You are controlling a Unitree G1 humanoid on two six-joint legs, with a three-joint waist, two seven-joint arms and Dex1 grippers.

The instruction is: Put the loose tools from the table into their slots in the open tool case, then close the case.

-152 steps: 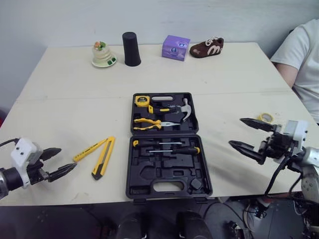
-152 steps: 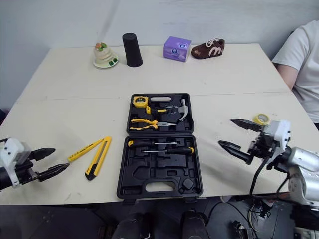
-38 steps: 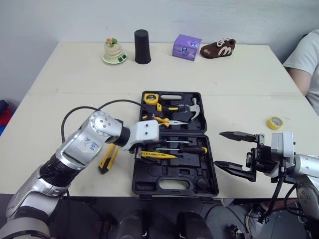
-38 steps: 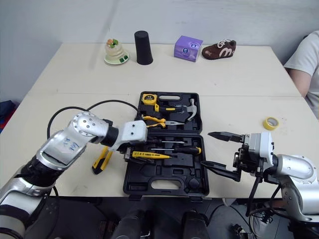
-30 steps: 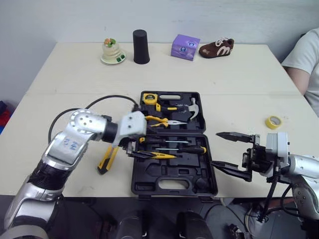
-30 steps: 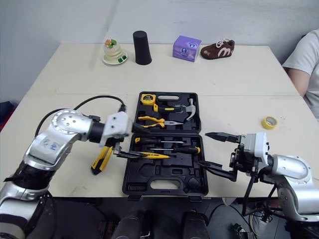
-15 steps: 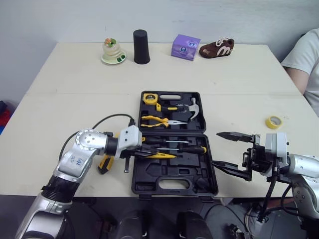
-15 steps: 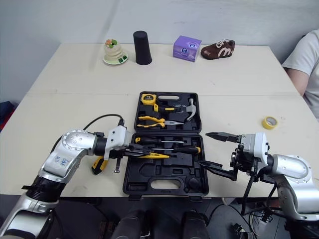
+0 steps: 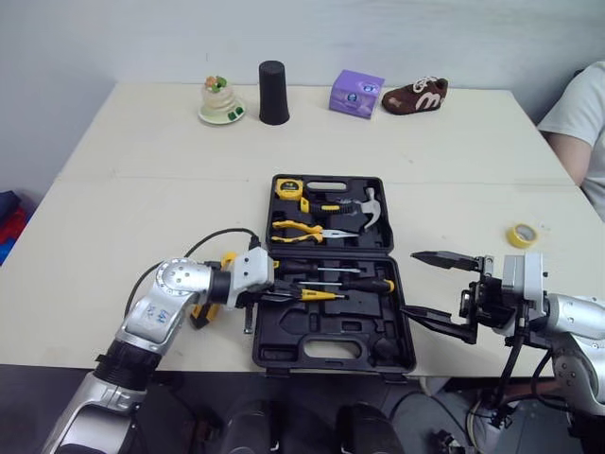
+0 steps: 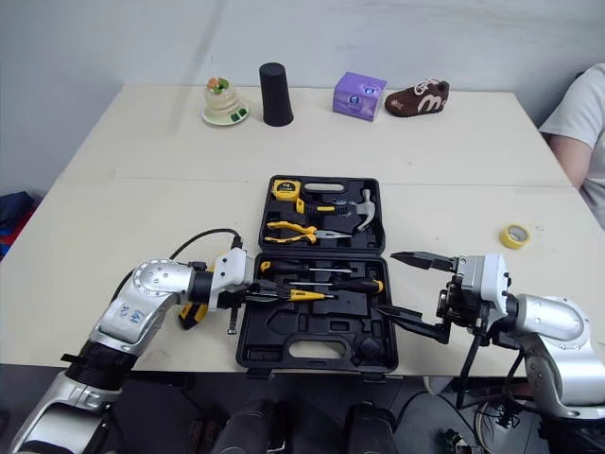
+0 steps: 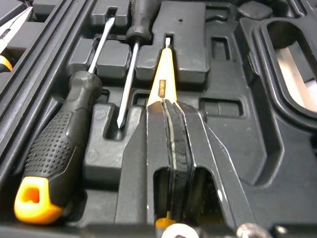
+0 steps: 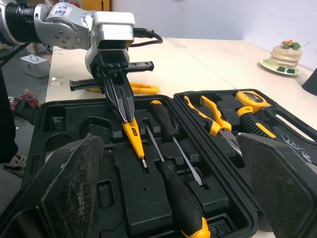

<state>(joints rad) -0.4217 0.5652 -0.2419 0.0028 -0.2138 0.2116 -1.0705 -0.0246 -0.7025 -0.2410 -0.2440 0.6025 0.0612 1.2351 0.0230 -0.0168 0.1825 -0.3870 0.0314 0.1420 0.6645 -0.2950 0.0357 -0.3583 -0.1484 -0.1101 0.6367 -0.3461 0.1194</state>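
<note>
- Left wrist view, close in: left gripper (image 11: 171,106) jaws closed on a slim yellow screwdriver (image 11: 163,79), whose metal tip reaches a narrow moulded slot. Can't tell if it is fully seated.
- Right wrist view shows the yellow utility knife (image 12: 138,89) flat on the surface (image 9: 142,208), behind the left gripper and outside the case. In the eye views the left arm covers most of it.
- Eye views: the open tool case (image 9: 302,326) lies mid-surface with its lid half on the far side.
- Near tray: a black-and-yellow screwdriver (image 11: 54,163) and a second screwdriver (image 11: 128,79) lie in their slots, just beside the held one.
- Lid half: tape measure (image 9: 288,187), pliers (image 9: 302,229), hammer (image 9: 364,203).
- Right gripper (image 9: 413,282): jaws wide open, holding nothing, near the case's right edge.
- A yellow tape roll (image 9: 521,235) sits loose on the surface, right of the case and well apart from it.
- Far edge: black cup (image 9: 273,79), purple box (image 9: 357,92), brown shoe (image 9: 414,95).
- A person's sleeve (image 9: 581,104) is at the right.
</note>
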